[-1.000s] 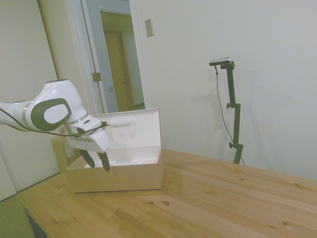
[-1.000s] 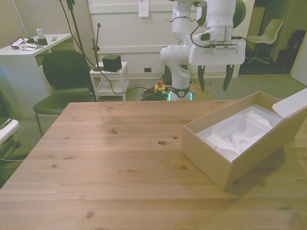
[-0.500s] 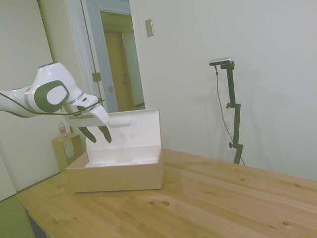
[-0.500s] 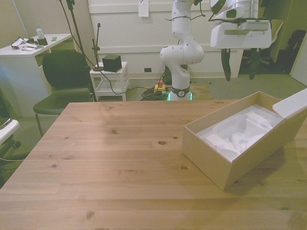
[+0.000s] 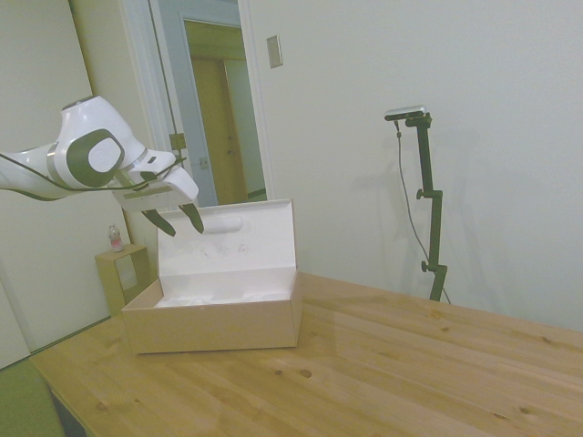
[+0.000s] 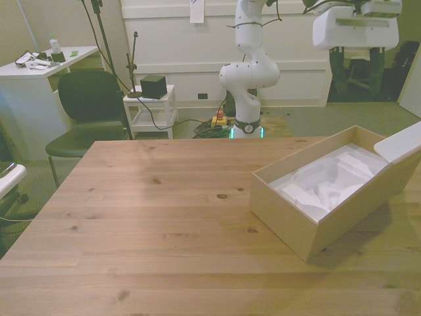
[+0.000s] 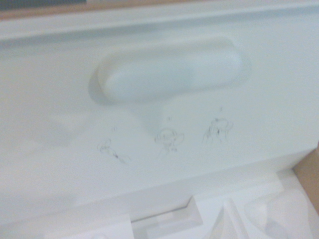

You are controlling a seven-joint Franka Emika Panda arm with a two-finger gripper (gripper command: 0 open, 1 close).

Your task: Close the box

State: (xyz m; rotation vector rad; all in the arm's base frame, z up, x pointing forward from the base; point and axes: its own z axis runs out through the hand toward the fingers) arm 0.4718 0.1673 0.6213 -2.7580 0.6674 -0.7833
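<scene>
Wooden counter (image 6: pixel 151 217) fills the foreground in front view, bare plank w/ knots. On it, toward front view's right, sits the box (image 6: pixel 309 220): large oblong tan cardboard, set at an angle to the counter's edges, near corner pointing at camera. Inside is a white moulded insert (image 6: pixel 325 184) w/ shaped recesses. Lid (image 6: pixel 404 141) is hinged on the far long side and stands up, so box is open.

Side view: box (image 5: pixel 214 323) rests near counter's (image 5: pixel 383 373) end, close to the edge; lid (image 5: pixel 239 238) upright behind the tray, white inner face toward camera, w/ an oval raised patch (image 5: pixel 223 224) near its top edge. Wrist view looks straight at that inner lid face (image 7: pixel 149 149): pale oval (image 7: pixel 172 74) up close, a few faint scribble marks beneath it, bit of the white insert (image 7: pixel 199 214) at the frame's edge, soft focus.

Pincer (image 5: pixel 179 219) hangs in the air above the box's far end, level w/ the lid's top edge, not touching lid or tray. Its two dark fingers (image 5: pixel 193 217) point down and stand spread apart. In front view the pincer (image 6: pixel 356 64) is high, beyond the box, fingers apart there too.

Further back, front view: dark chair (image 6: pixel 89 108), small white cart (image 6: pixel 151 108), white desk (image 6: pixel 39 72). Side view: doorway (image 5: pixel 214 100) behind the arm.
</scene>
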